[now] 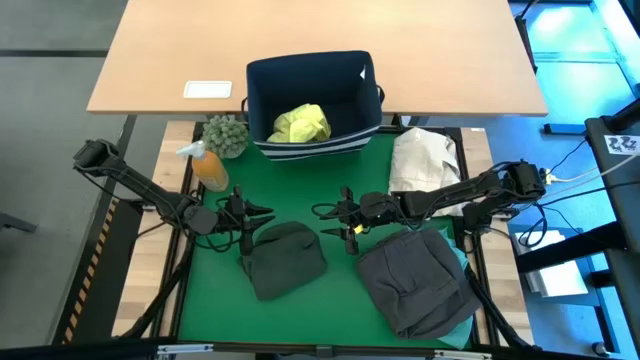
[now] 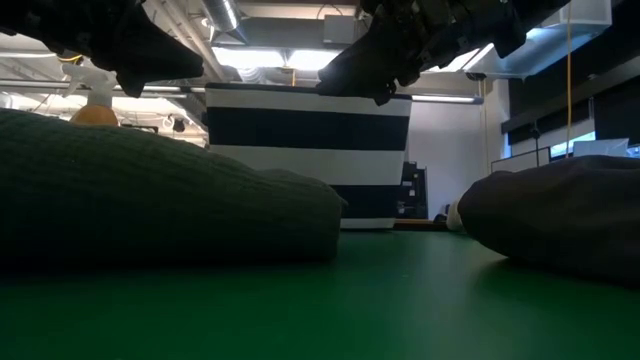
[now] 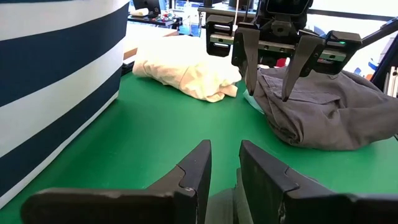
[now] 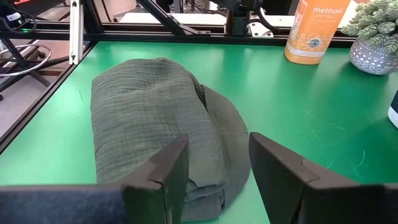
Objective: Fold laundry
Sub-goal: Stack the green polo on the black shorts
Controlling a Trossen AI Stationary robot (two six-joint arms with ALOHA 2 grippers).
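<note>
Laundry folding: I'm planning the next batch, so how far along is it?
Done: the dark olive garment and charcoal grey garment lie folded on the green mat. In hand: nothing; left gripper and right gripper hover open and empty. Left: the yellow-green shirt in the navy bin.

The surface [image 1: 300, 320] wears a smooth, matt green covering. The dark olive garment [image 4: 155, 118] is soft cloth with a fine crinkled weave; the charcoal grey garment [image 3: 329, 112] is smoother, creased cloth. The cream bundle [image 3: 186, 68] looks like rumpled fabric. The orange bottle [image 4: 314, 31] is glossy plastic. The fingers [image 4: 280, 168] look like matt dark plastic.
</note>
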